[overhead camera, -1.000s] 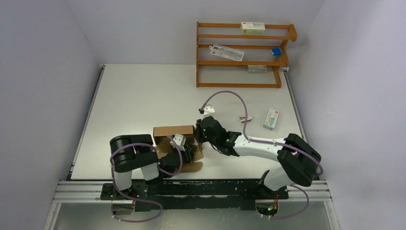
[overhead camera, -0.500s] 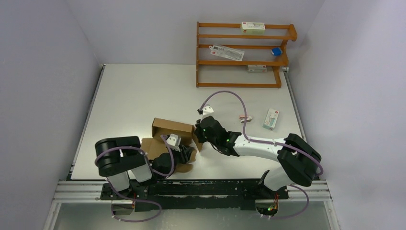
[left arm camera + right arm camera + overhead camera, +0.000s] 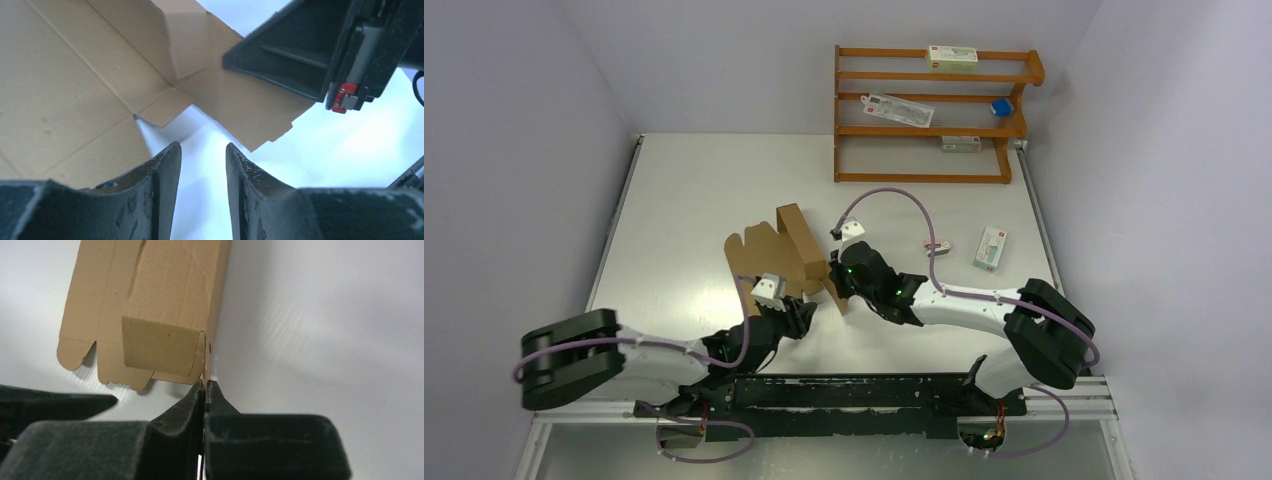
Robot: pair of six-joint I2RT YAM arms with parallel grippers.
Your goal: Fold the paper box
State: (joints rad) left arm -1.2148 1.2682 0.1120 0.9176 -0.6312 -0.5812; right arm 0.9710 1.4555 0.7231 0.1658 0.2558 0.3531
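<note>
The paper box (image 3: 774,250) is plain brown cardboard, partly folded, lying askew at mid-table with notched flaps spread to its left. My right gripper (image 3: 834,283) is shut on the thin edge of the box's near end; in the right wrist view the fingertips (image 3: 205,386) pinch that cardboard edge below the folded body (image 3: 170,300). My left gripper (image 3: 790,312) sits just in front of the box, open, with only white table between its fingers (image 3: 167,165). The box's inner panels (image 3: 75,75) fill the left wrist view's upper left, and the right gripper's body (image 3: 310,50) shows at upper right.
A wooden shelf rack (image 3: 929,110) stands at the back right, holding small white cartons and a blue item (image 3: 1001,106). A white carton (image 3: 991,248) and a small pink-white thing (image 3: 937,246) lie on the table behind the right arm. The metal rail (image 3: 824,395) runs along the near edge.
The left arm has swung out to the left and its gripper has come off the box and opened. The right gripper has shut on the box edge. The box has swivelled away.
</note>
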